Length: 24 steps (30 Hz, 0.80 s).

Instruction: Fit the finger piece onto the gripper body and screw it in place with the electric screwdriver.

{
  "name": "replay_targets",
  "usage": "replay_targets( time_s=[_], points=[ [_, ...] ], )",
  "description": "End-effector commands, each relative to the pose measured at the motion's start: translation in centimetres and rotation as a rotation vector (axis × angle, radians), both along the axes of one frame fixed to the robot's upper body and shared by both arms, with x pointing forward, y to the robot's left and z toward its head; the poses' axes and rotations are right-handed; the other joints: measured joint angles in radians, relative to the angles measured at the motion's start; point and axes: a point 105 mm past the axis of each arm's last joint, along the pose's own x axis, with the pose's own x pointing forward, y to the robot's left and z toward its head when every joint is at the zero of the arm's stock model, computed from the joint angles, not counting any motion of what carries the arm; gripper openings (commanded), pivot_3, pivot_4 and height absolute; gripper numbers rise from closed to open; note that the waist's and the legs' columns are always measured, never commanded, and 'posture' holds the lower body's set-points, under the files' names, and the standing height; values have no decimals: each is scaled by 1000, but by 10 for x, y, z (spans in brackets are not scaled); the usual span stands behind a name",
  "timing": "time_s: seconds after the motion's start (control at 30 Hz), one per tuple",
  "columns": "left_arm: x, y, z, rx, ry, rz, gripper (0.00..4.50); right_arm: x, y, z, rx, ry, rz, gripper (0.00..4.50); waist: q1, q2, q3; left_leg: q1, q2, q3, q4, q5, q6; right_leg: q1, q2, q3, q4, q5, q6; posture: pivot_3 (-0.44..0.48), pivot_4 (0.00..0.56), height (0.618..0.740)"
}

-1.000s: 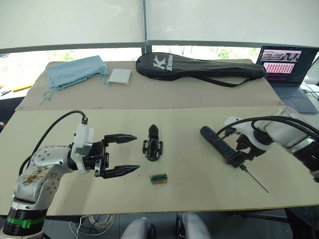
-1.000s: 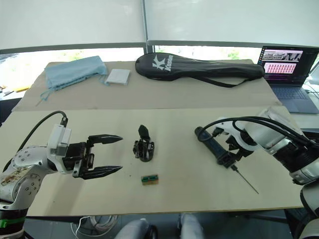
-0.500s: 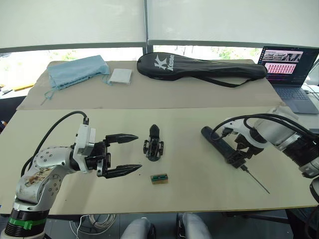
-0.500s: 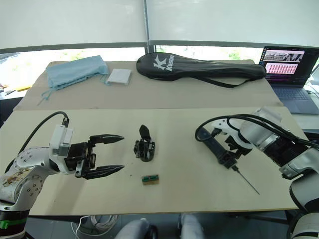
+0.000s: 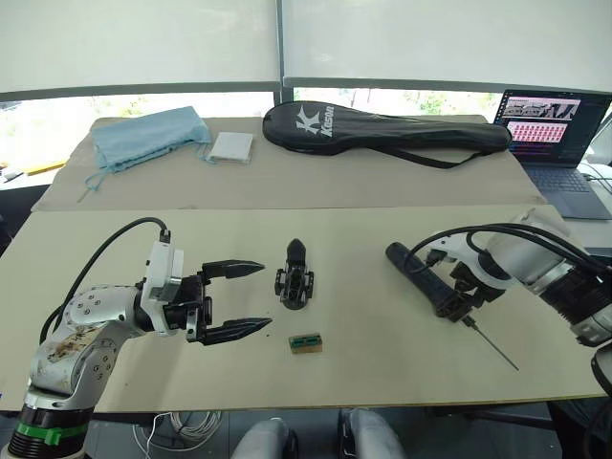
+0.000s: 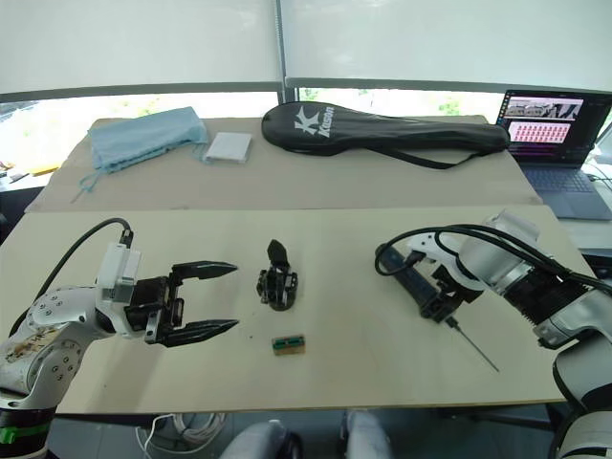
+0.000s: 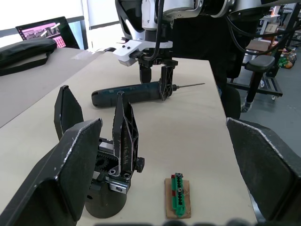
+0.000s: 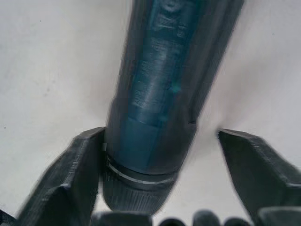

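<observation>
The gripper body (image 5: 295,283) stands upright mid-table. In the left wrist view two pointed black fingers rise from the gripper body (image 7: 110,188); I cannot tell which of them is the finger piece. My left gripper (image 5: 264,296) hovers open just left of it, pointing at it, with nothing between its fingers. To the right the electric screwdriver (image 5: 424,276) lies flat, its thin bit (image 5: 493,346) aimed at the near right corner. My right gripper (image 5: 461,304) stands open astride its front end; one finger (image 8: 70,174) touches the barrel, the other (image 8: 256,165) stays apart.
A small green-and-tan box (image 5: 305,342) lies near the front of the gripper body. At the back lie a black racket bag (image 5: 382,128), a blue cloth (image 5: 146,136) and a white pad (image 5: 231,145). A laptop (image 5: 553,124) is open at the far right.
My right forearm has shifted a little while its fingers stay astride the screwdriver's front end. The screwdriver, the gripper body and my left gripper have hardly moved.
</observation>
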Motion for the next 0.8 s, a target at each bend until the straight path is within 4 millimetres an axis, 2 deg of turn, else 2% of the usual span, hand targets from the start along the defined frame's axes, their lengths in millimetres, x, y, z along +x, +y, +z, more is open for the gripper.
replay_targets(
  time_s=[0.03,0.1,0.23,0.3,0.4,0.5,0.57,0.67,0.73,0.8],
  points=[
    [-5,-3,8,1,-53,-24,4500,0,-2,-2,-6,-3,4,2607,-1,0,0,0,0,0,0,0,0,0,0,0,0,0,0,0,150,740],
    [-6,-3,7,3,-52,-27,4500,0,-5,-2,-16,0,11,1970,-1,-1,-1,0,0,0,0,0,0,0,0,0,0,0,0,0,150,740],
    [-6,-4,8,6,-55,-32,4500,4,-11,3,-19,-23,19,1928,-1,-2,-1,0,0,0,0,0,0,0,0,0,0,0,0,0,150,740],
    [-5,-3,8,11,-54,-33,4500,7,-17,17,-3,-84,56,1928,0,-2,-1,0,0,0,0,0,0,1,0,0,0,0,0,0,150,740],
    [-6,0,7,28,-73,-31,4500,6,-16,38,101,-138,61,1928,2,0,0,0,-1,0,0,0,0,0,-1,0,0,0,0,0,150,740],
    [-7,5,5,55,-87,-23,4500,1,-12,68,250,-218,73,1928,1,1,1,-1,0,0,0,0,0,-1,0,0,0,0,0,0,150,740],
    [-7,12,0,83,-80,-10,4500,-14,7,101,535,-298,208,1928,1,1,1,-1,0,0,-1,0,0,-1,0,-1,0,0,0,0,150,740],
    [-9,19,-5,105,-70,-2,4500,-34,20,138,850,-462,351,1928,0,1,1,0,1,0,-1,0,0,0,1,-1,-1,0,0,0,150,740],
    [-10,27,-15,149,-60,2,4500,-45,24,142,923,-525,370,1928,1,1,1,0,2,0,-1,0,0,0,1,0,0,0,-1,0,150,740],
    [-14,37,-31,212,-50,3,4500,-57,41,138,949,-587,439,1928,4,1,0,1,2,0,-1,0,0,1,0,0,0,0,-1,0,150,740]
  ],
)
